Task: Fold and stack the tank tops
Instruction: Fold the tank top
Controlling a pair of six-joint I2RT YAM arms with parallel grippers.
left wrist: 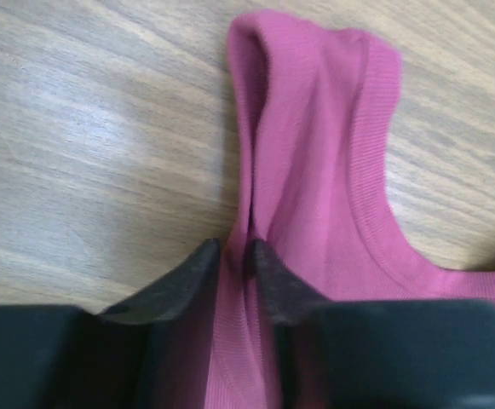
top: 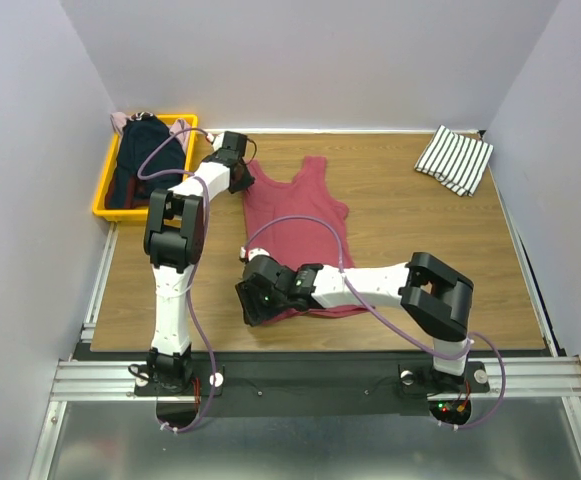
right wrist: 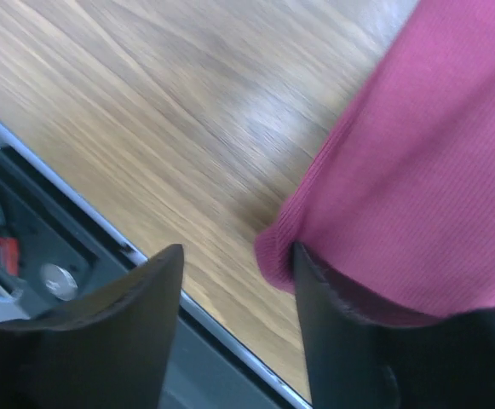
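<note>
A dark red tank top (top: pixel 300 225) lies spread flat in the middle of the wooden table (top: pixel 420 250), straps toward the back. My left gripper (top: pixel 242 178) is down at its left shoulder strap (left wrist: pixel 315 128). In the left wrist view the left gripper (left wrist: pixel 232 256) is open only a little, and a raised fold of the strap stands between its fingers. My right gripper (top: pixel 255 305) is at the near left hem corner. In the right wrist view the right gripper (right wrist: pixel 237 256) is open over bare wood, and the hem (right wrist: pixel 417 170) corner juts into the gap beside one finger. A striped tank top (top: pixel 455 158) lies folded at the back right.
A yellow bin (top: pixel 103 195) at the back left holds dark navy (top: pixel 142 155) and pale pink (top: pixel 120 122) cloth. The table's near edge and metal rail (right wrist: pixel 77 247) run close under the right gripper. Grey walls close in the back and both sides.
</note>
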